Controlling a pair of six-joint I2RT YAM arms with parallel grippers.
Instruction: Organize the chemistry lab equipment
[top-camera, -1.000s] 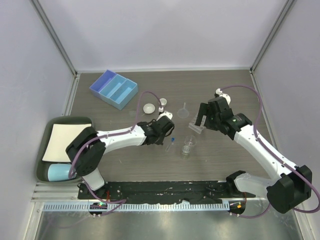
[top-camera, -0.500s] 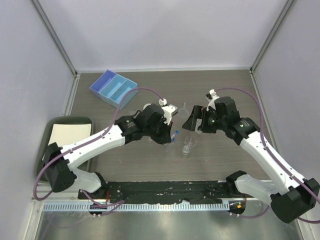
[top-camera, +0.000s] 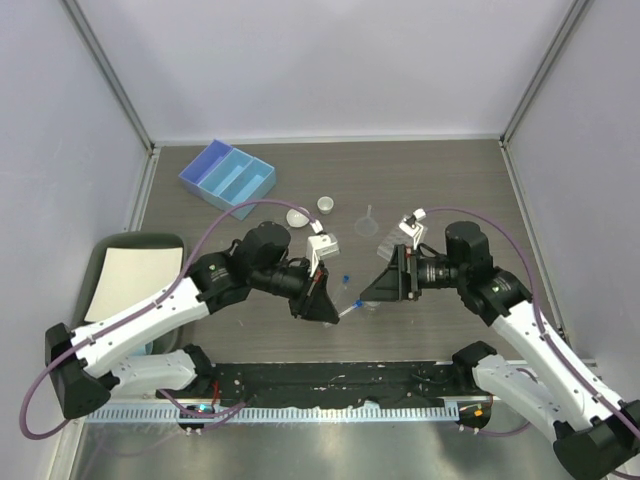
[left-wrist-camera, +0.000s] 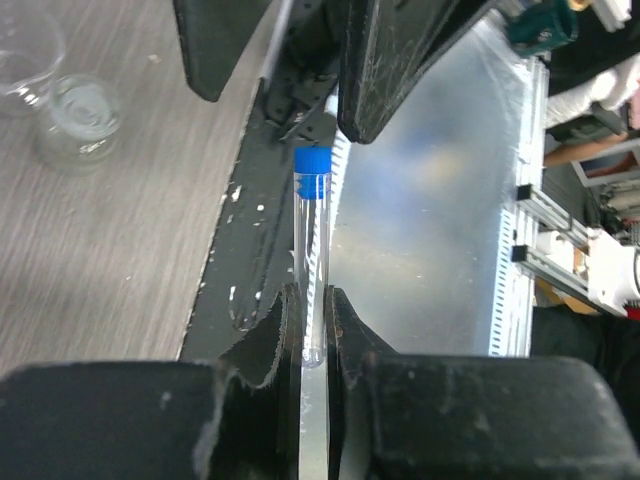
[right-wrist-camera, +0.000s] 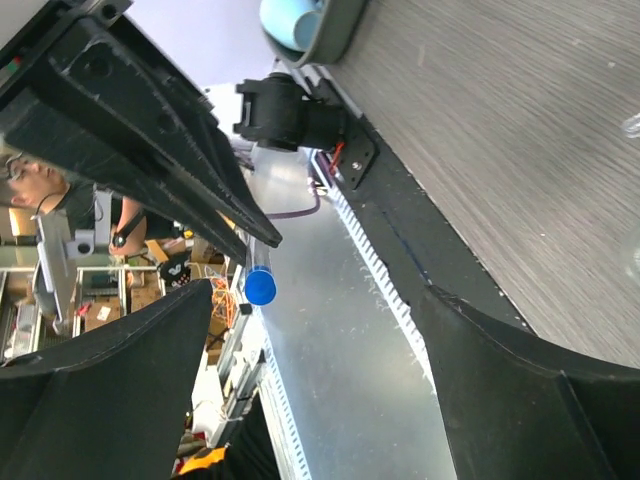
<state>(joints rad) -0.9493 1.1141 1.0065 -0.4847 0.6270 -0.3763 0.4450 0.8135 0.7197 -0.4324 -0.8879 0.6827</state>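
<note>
Having been lifted, the clear blue-capped test tube (left-wrist-camera: 312, 250) is pinched by left fingers (left-wrist-camera: 283, 335), offered toward three o'clock to spread right fingers (right-wrist-camera: 110, 380).

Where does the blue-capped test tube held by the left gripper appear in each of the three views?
Top external: test tube low centre, slanting, cap end to the right.
Left wrist: test tube centre, upright in the left gripper, cap on top.
Right wrist: test tube left of centre, cap towards the camera.
Shared landmark: the black base plate along the table's near edge.
</note>
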